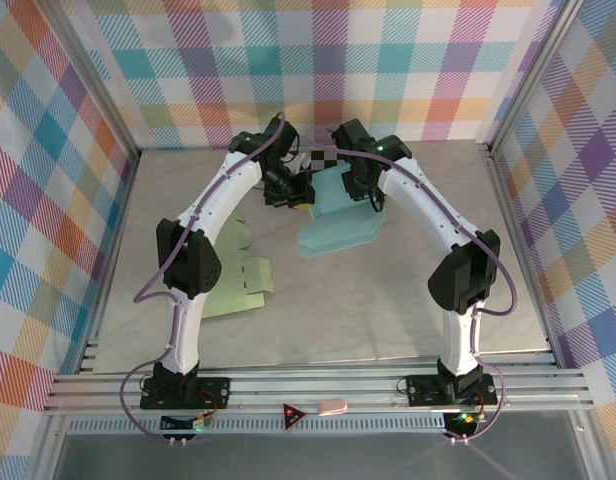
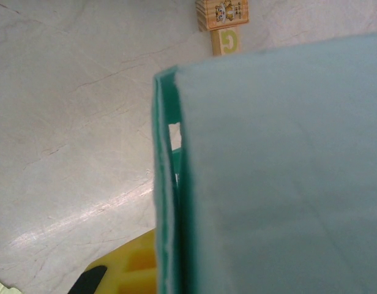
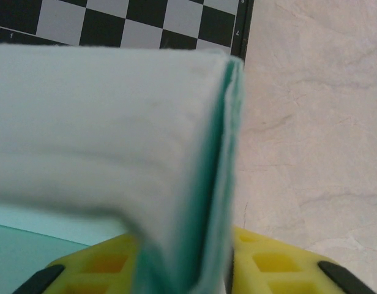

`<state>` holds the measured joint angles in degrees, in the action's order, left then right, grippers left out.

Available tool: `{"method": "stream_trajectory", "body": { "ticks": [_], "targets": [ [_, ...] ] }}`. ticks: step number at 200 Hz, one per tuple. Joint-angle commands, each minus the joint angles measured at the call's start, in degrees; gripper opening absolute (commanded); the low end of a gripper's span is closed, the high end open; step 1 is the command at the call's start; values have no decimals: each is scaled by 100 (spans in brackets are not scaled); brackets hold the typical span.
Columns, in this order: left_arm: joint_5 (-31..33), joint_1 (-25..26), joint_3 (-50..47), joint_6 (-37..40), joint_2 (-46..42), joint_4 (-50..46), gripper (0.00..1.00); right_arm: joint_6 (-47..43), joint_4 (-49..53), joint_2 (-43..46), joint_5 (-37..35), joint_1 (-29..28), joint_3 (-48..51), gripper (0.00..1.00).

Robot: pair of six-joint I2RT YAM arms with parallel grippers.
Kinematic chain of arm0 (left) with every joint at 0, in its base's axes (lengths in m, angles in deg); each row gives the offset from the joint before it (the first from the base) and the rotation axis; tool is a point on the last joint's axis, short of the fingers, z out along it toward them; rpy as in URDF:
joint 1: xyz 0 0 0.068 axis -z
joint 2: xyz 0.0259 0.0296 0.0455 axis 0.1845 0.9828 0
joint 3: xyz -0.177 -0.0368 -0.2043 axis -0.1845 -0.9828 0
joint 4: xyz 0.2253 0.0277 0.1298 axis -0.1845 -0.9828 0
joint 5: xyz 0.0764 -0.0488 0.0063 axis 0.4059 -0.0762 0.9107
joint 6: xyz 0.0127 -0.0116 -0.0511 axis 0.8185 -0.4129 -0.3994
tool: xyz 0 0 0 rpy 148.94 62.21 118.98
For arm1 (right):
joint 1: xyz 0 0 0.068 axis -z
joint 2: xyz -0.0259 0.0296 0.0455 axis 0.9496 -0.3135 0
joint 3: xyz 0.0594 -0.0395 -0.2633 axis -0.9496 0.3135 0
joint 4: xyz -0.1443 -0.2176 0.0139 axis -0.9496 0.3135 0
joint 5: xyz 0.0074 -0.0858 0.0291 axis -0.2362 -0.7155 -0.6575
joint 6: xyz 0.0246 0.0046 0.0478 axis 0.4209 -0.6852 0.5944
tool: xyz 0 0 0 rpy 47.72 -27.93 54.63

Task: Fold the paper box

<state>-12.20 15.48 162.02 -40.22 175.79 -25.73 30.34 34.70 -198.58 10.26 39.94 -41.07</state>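
Plaid walls (image 1: 288, 60) in many colours close off three sides of the pale marbled counter (image 1: 388, 300) you are working on. Both arms arch inward to its far middle. There you will find the teal paper box (image 1: 338, 225), its raised part up between the two end effectors and its flat flaps held up off the counter just to their near side.

Your left end effector (image 1: 291, 188) is pressed together on the box. In its wrist camera a doubled teal wall edge runs straight down to the yellow finger (image 2: 130, 272), and a broad teal panel covers everything to the right of it. Beyond this end effector two wooden blocks (image 2: 222, 12) sit touching each other on the counter, one with a picture and one with a green letter.

Your right end effector (image 1: 365, 188) meets the box from the opposite side. Its yellow fingers (image 3: 277, 263) sit one on each side of a folded, doubled wall that rises between them. The fold fills the gap, so you cannot tell whether they pinch it or merely flank it. A checkerboard (image 3: 115, 24) lies flat on the counter beyond this end effector, past the top edge of that wall.

Well to the left and near side of the left end effector, beside that arm's elbow, a pale green sheet (image 1: 238, 285) of cut card lies flat on the counter, apart from the teal box.
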Motion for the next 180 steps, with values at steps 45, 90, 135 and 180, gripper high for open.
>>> {"method": "stream_trajectory", "body": {
  "ticks": [45, 90, 135, 180],
  "targets": [
    [-193, -36, 215, -22, 14, 24, 0, 70, 341, -316, -1253, 2, -334, 5],
    [-192, -36, 225, -71, -8, 40, 0, 296, 610, -666, -2403, -325, -511, 0],
    [-189, -36, 226, -89, -13, 45, 0, 432, 792, -720, -2515, -383, -588, 0],
    [-130, -36, 225, -125, -12, 1, 0, 351, 601, -326, -952, -267, -782, 36]
  ]
}}
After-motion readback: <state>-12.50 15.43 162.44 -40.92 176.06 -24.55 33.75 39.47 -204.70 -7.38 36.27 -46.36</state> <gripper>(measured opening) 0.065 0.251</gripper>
